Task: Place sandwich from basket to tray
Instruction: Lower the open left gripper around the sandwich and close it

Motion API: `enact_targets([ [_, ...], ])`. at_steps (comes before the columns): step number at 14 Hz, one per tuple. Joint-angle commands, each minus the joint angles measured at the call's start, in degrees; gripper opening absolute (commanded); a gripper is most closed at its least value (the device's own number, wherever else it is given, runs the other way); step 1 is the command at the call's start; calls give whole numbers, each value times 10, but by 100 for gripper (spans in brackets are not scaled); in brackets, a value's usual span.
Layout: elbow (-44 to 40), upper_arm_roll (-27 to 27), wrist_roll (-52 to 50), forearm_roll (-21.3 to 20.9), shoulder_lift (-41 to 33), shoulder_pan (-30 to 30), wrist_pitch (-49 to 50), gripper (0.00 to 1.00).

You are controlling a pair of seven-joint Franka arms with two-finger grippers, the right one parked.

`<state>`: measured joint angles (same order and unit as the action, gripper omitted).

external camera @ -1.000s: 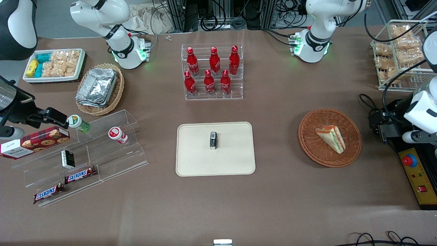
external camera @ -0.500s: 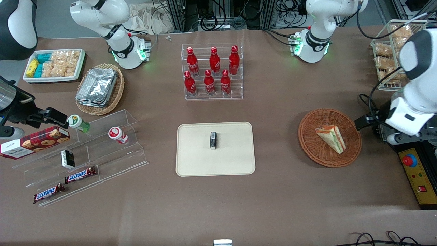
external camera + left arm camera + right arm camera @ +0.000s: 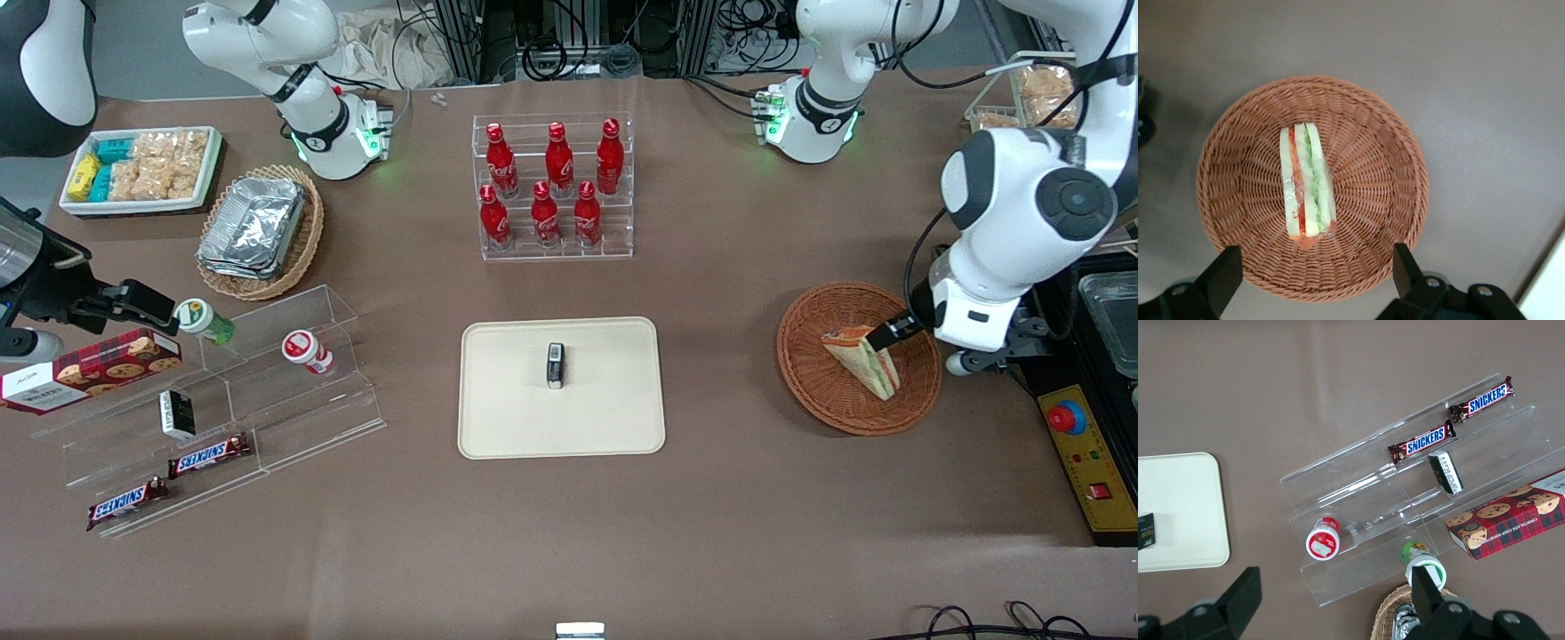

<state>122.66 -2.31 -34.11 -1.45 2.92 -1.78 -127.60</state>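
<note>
The sandwich (image 3: 862, 360) lies in the round brown basket (image 3: 822, 400), toward the working arm's end of the counter (image 3: 756, 533). It rests on its side, so from above you can see its white bread and its red and green layers (image 3: 1307, 180). Nothing is holding it.

The tool (image 3: 1313, 283) hangs above the basket (image 3: 1391, 200). Its two fingers (image 3: 1221, 277) are wide apart, one on each side of the sandwich's end. They look to be up in the air, not touching the bread or the basket. In the front view one dark finger (image 3: 889, 333) shows over the basket, close to the top of the sandwich.

The tray (image 3: 498, 418) sits in the middle of the counter, well apart from the basket. A small dark box (image 3: 555, 365) stands on it, near the middle. There is plenty of bare tray around that box.

So the job has only just begun. The arm is lined up over the sandwich, and that is all. I think these steps are left: go down, close on the sandwich, lift it out, carry it across to the tray, and set it down beside the small box. The bread looks soft, so a gentle squeeze would be best.
</note>
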Motion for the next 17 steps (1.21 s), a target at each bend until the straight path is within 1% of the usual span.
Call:
enact_targets([
  [1,49,1,-57,2,1,4,-66,100],
  [3,50,1,-85,2,20,3,-83,100],
  [11,58,5,-89,2,56,6,-120,100],
  [17,66,12,-111,5,79,7,-148,100],
])
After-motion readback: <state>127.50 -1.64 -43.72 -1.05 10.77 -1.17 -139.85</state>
